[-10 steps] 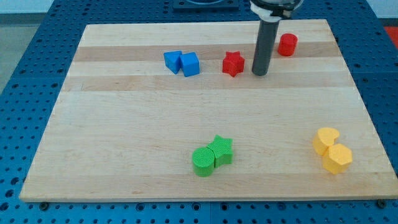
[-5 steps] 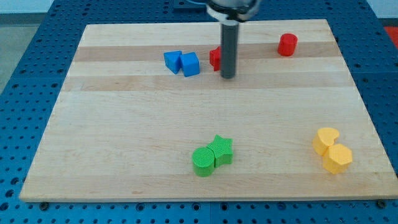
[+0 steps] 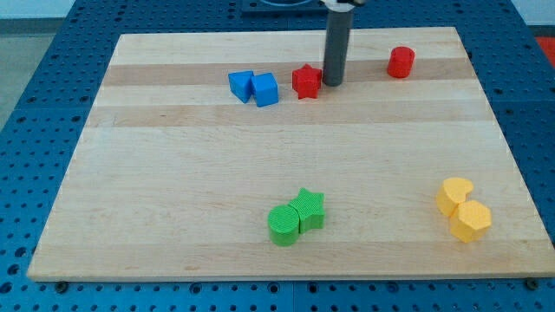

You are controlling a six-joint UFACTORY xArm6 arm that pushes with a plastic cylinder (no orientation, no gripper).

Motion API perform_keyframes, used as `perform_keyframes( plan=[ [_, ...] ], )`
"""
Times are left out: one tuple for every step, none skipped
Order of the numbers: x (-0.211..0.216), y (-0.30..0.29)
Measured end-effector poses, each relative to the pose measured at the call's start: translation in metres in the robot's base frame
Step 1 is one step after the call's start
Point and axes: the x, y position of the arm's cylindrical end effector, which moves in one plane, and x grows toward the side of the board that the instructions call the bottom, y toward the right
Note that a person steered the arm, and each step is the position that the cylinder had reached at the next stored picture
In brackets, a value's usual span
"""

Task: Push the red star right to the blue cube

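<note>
- You have the red star [image 3: 306, 81] lying on the far part of the table [image 3: 173, 191], a little right of the middle.
- The blue cube [image 3: 265, 89] sits to the star's left, close by but apart from it: a narrow strip of bare wood shows between the two.
- A second blue block [image 3: 242, 85] touches the cube on its left side; its exact shape is hard to tell, so leave it alone.
- Your tool is a plain dark rod with nothing to open or close, so it grasps nothing; it can only push.
- My tip [image 3: 332, 84] stands on the table just to the right of the star, touching it or nearly so; you cannot tell from this view which.
- That puts the rod on the correct side, since the star has to travel left to meet the cube.
- By my judgement the task is mostly done but not finished: the star is near the cube and roughly in line with it, yet contact is missing.
- What is left is a short, straight push to the left until the star rests against the cube's right face.
- Keep the push gentle, or you may shove the cube and its blue neighbour along too.
- The red cylinder [image 3: 401, 62] stands further right, well clear of your path.
- The green star [image 3: 310, 209] and green cylinder [image 3: 283, 224] touch each other near the front, and two yellow blocks [image 3: 463, 210] sit at the near right; none of them matter here.
</note>
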Motion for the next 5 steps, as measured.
perform_keyframes(
  plan=[
    [0.0, -0.015],
    [0.002, -0.016],
    [0.019, -0.017],
    [0.053, -0.022],
    [0.069, -0.023]
  ],
)
